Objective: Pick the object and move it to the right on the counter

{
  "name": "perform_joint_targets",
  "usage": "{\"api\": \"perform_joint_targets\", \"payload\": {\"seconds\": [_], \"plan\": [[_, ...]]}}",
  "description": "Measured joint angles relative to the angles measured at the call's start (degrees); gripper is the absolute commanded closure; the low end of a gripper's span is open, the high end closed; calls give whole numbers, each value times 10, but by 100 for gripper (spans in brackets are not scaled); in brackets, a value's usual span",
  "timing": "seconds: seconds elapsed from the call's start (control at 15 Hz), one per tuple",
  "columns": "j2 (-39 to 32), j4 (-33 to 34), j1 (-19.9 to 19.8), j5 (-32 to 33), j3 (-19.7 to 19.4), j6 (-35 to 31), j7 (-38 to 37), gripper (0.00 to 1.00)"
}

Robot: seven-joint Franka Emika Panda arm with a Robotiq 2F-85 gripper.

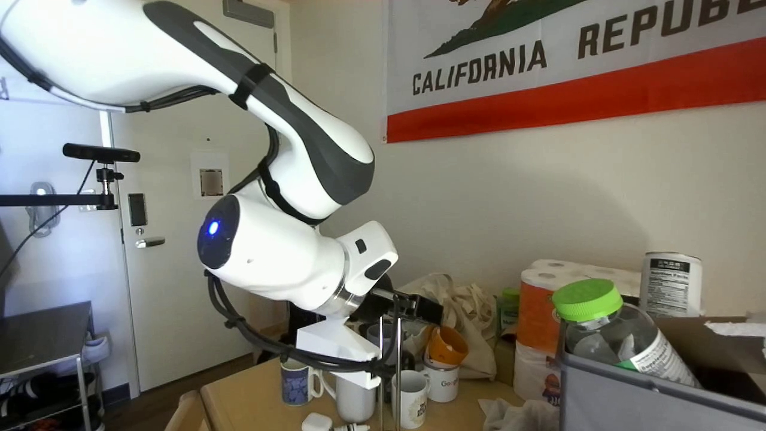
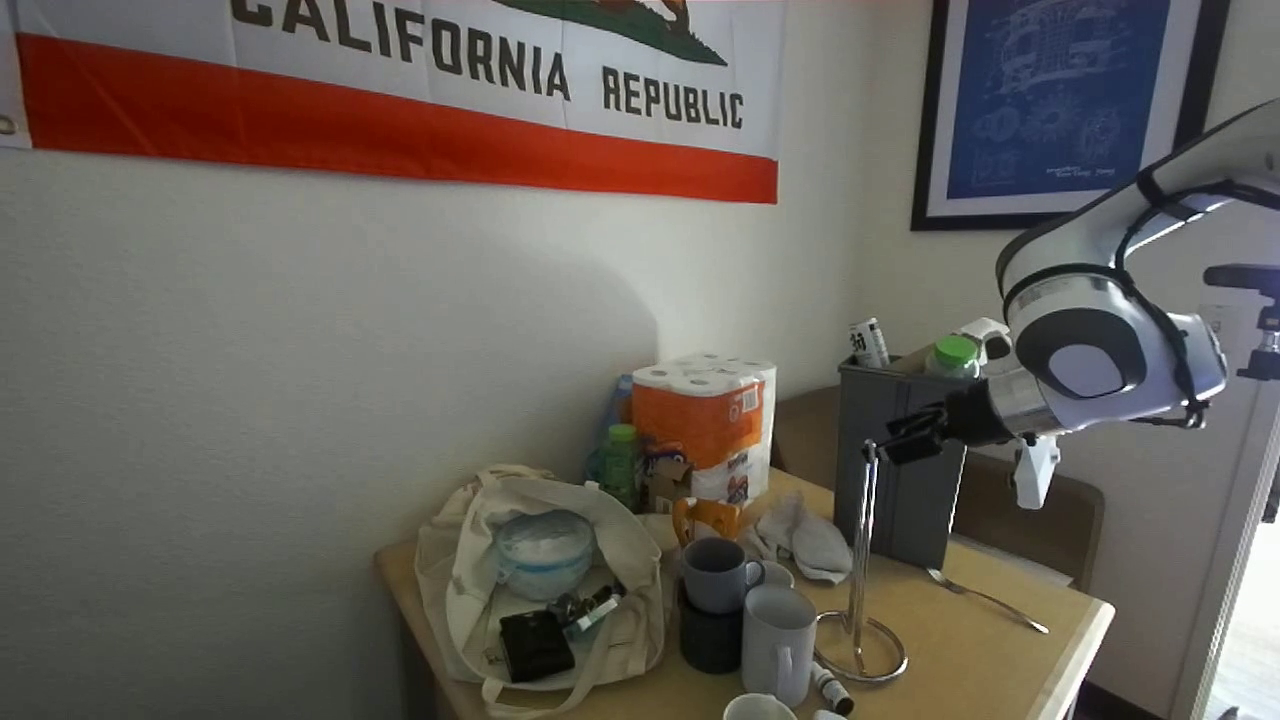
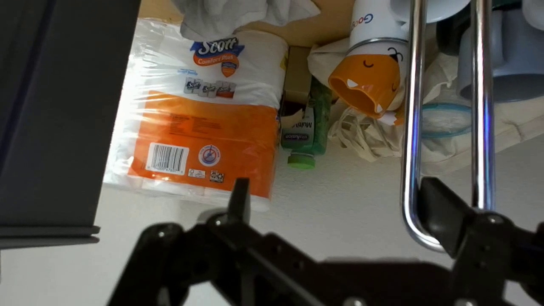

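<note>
The tool [image 3: 335,189] is spread, its fingers well apart and pinching nothing. In the wrist view, its 3 o'clock finger [image 3: 442,216] overlaps the bend of the chrome stand [image 2: 861,570]; whether it sits inside the loop or touches it, I cannot tell. That stand, upright on the surface [image 2: 1000,665], is probably the task's thing. If the finger is threaded through, a hasty retreat could drag the stand over; if not, closing may strike one rod first and topple it. A hold so high on slick metal could also let it twist. Around its foot in an exterior view, the marker [image 2: 832,690] at 7 o'clock and the tall grey mug [image 2: 780,640] at 9 could snag a slanted lift. Farther out, setting down on the fork [image 2: 985,596] at 2 could leave it rocking, and a wide swing could knock the bin [image 2: 900,500] near 1.
</note>
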State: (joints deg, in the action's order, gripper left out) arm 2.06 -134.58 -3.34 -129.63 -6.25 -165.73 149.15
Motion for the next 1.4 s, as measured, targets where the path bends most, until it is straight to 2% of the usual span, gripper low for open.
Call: {"api": "perform_joint_targets", "payload": {"seconds": [0.53,0.8,1.13,1.4], "plan": [[5,3,10,3,1,-29,-2,0],[10,4,13,36,1,-63,-35,0],[11,2,33,136,2,-118,-148,0],[11,-12,58,279,6,-153,-293,0]]}}
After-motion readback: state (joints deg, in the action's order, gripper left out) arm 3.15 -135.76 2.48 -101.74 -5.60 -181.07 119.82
